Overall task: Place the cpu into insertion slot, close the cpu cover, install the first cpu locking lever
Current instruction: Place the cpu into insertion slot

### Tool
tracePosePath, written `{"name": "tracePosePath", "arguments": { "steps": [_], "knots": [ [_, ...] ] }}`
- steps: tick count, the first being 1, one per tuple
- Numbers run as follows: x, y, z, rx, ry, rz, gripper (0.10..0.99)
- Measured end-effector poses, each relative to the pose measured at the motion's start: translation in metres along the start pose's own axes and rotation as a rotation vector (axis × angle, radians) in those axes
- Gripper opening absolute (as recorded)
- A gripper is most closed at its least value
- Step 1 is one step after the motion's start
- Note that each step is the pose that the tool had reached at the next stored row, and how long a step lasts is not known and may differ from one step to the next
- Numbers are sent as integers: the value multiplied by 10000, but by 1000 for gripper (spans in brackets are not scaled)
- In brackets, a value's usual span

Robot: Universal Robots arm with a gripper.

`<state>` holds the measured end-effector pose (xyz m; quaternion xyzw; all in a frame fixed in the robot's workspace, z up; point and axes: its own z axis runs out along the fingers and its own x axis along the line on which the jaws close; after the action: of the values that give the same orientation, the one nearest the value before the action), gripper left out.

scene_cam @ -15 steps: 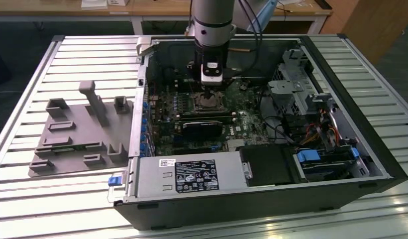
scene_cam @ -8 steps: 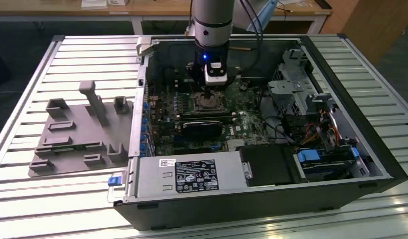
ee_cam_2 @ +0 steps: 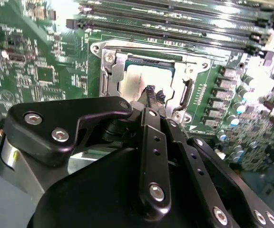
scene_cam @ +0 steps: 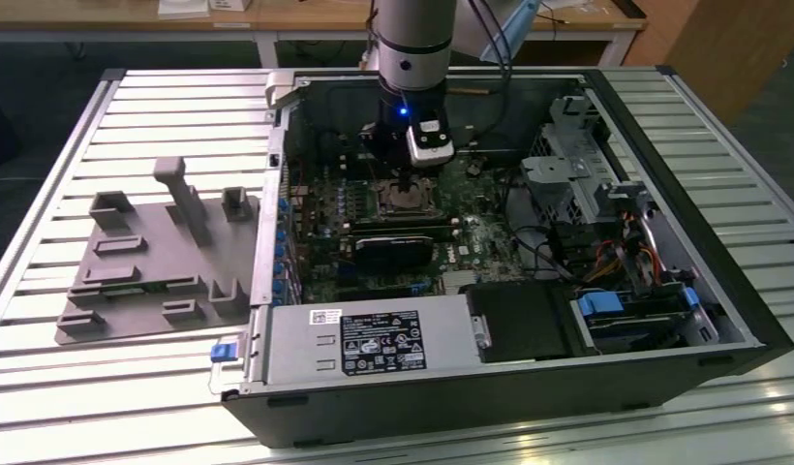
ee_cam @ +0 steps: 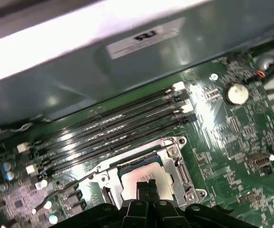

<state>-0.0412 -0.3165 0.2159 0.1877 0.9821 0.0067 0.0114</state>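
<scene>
The computer case [scene_cam: 707, 320] lies open on its side on the slatted table [scene_cam: 113, 387], so the green motherboard [ee_cam: 232, 137] faces up and the arm can reach straight down to it. The insertion slot [scene_cam: 404, 201] sits in the far part of the board, toward the exterior view's left, just beyond the long black memory slots [ee_cam: 113, 126].

The cpu [ee_cam_2: 134, 78] is already seated in that slot, its dull silver face flat and square to the socket. The cpu cover [ee_cam_2: 112, 66] appears to lie down around it, with the chip showing through its window. I judge the placing done and the cover lowered. I cannot tell whether a locking lever is latched.

The gripper [ee_cam_2: 152, 93] hangs directly over the socket with its fingertips [ee_cam: 146, 186] pressed together and nothing between them. The tips are at or just above the near edge of the chip's face, and contact cannot be judged. Closed fingers make a narrow point, which suits pushing on thin metal parts rather than grasping. A grey fixture tray [scene_cam: 152, 271] rests on the table well off to the exterior view's left.
</scene>
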Motion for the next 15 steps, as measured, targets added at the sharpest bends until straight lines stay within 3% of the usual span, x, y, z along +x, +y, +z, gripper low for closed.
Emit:
{"name": "tracePosePath", "arguments": {
  "steps": [10, 15],
  "knots": [
    [0, 0, 1, -36, 31, -1787, 102],
    [-1, 0, -35, -45, 33, -2140, 102]
  ]
}}
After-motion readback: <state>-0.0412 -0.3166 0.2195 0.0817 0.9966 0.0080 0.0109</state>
